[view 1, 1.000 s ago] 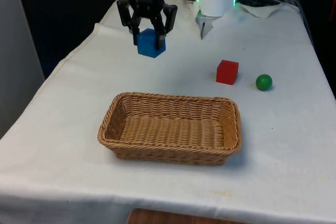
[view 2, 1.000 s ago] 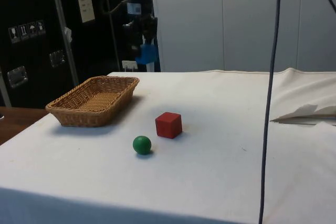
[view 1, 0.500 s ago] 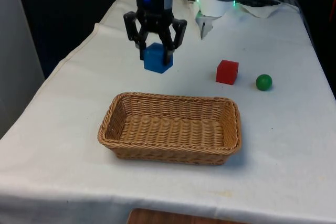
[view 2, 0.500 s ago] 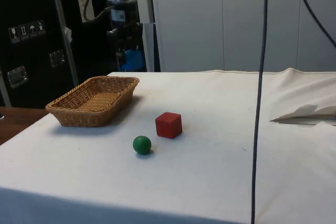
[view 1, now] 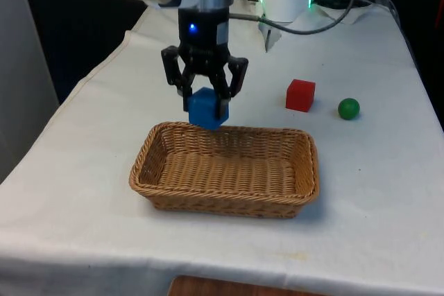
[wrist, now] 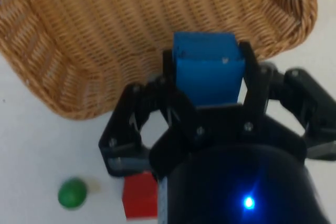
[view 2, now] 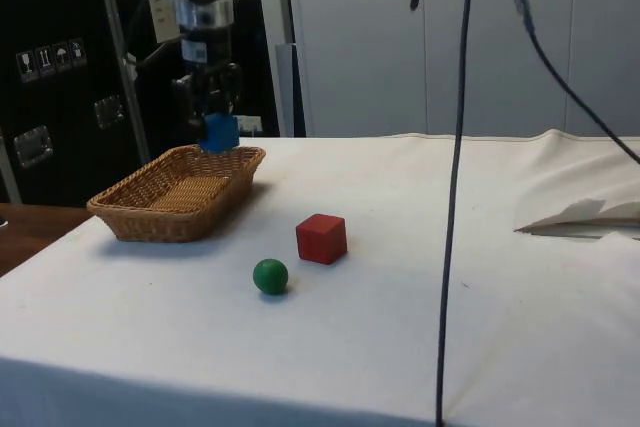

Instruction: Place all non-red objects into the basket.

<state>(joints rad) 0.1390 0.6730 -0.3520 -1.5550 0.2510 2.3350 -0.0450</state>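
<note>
My claw (view 1: 206, 98) is squeezed tight on a blue block (view 1: 207, 108), with one black finger on each side of it. I hold the block up in the air, and it does not touch anything else. In the front view the block hangs just over the far rim of the basket (view 1: 225, 202), the long side that is closest to my arm. In the side view my claw (view 2: 212, 119) holds the blue block (view 2: 219, 133) above the far end of the basket (view 2: 150, 222). In the wrist view I see the blue block (wrist: 209, 74) pinched between my fingers (wrist: 248, 85), and the brown woven basket (wrist: 58, 87) lies below it, with the block above the basket's edge. The basket is brown and woven, long and low, and it sits flat on the white cloth (view 1: 374, 192). I see nothing inside the basket but its own woven floor. A red block (view 1: 300, 95) sits on the cloth past the basket, toward the front view's right. A green ball (view 1: 349, 108) sits near the red block, a bit more toward the front view's right, and the two do not touch. Both are well apart from the basket. I cannot read any words or labels on the blocks, the ball or the basket.
</note>
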